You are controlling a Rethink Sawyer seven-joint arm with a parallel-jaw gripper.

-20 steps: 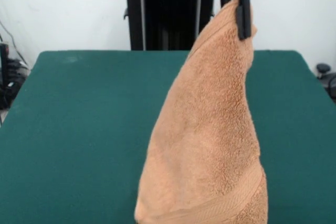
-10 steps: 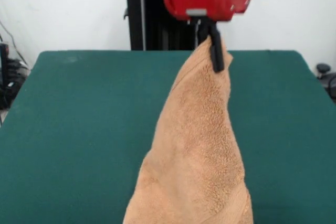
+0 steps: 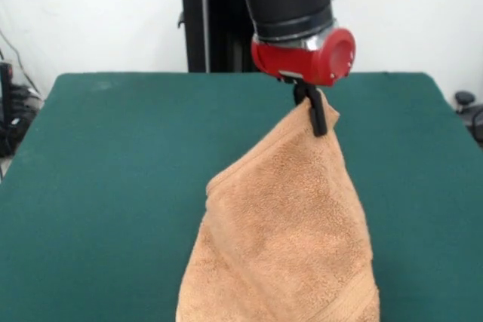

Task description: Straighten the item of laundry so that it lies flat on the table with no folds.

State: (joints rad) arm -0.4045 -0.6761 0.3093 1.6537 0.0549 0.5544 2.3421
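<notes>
The tan terry-cloth towel (image 3: pixel 283 231) hangs as a cone from one pinched corner, with its lower part resting on the dark green table (image 3: pixel 113 186) near the front edge. Its bottom runs out of the picture. A fold bulges out on its left side. My gripper (image 3: pixel 315 115) is shut on the towel's top corner, above the middle of the table and a little to the right. The red and black arm comes down from the top of the picture.
The black pedestal (image 3: pixel 226 28) stands behind the table's far edge. Dark equipment sits off the table at the left edge (image 3: pixel 9 111) and at the right edge (image 3: pixel 468 107).
The gripper has come down and away from the camera with the towel's corner. The towel hangs lower and has slumped, with a new fold on its left side.
</notes>
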